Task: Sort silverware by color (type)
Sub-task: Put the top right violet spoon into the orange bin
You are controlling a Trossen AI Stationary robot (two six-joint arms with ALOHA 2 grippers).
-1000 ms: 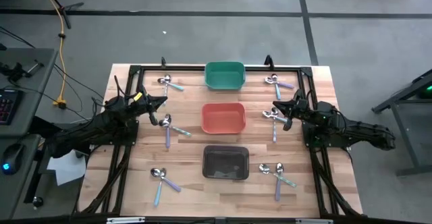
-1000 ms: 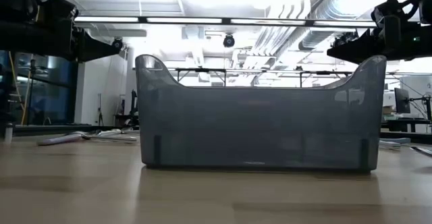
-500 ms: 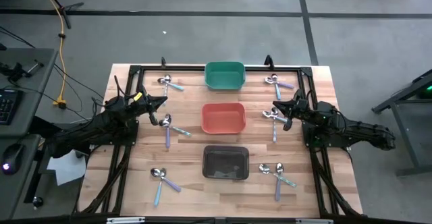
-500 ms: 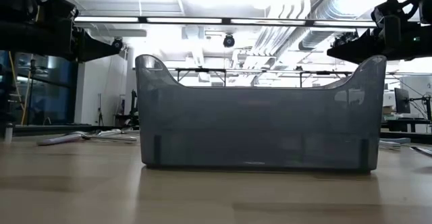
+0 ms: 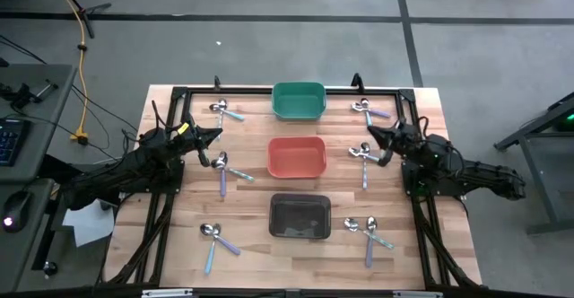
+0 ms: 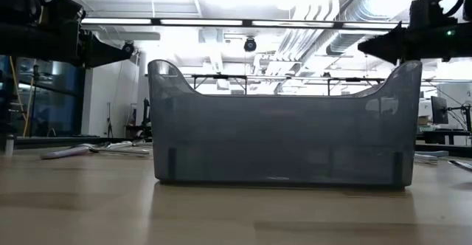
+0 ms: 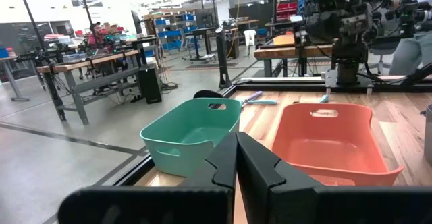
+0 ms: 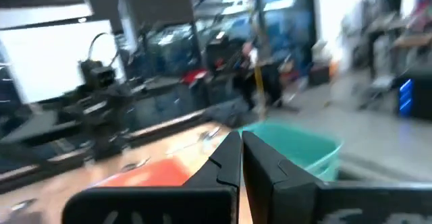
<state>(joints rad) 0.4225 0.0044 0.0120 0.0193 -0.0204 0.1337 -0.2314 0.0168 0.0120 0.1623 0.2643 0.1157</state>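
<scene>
Meanwhile, the right claw [image 5: 370, 134] had swung slightly toward the far side of the desk [image 5: 251, 217] since a second before, fingers pressed together on nothing, while the left claw [image 5: 215, 135] stayed put, likewise closed and empty. Spoons [image 5: 365, 154] lay in pairs on the desk just beside each claw and further off at both ends, none in the green bin [image 5: 298, 101], red-orange bin [image 5: 297, 156] or black bin [image 5: 300, 217] between the claws. At desk level the black bin hid nearly everything behind it, and the right wrist view was smeared.
</scene>
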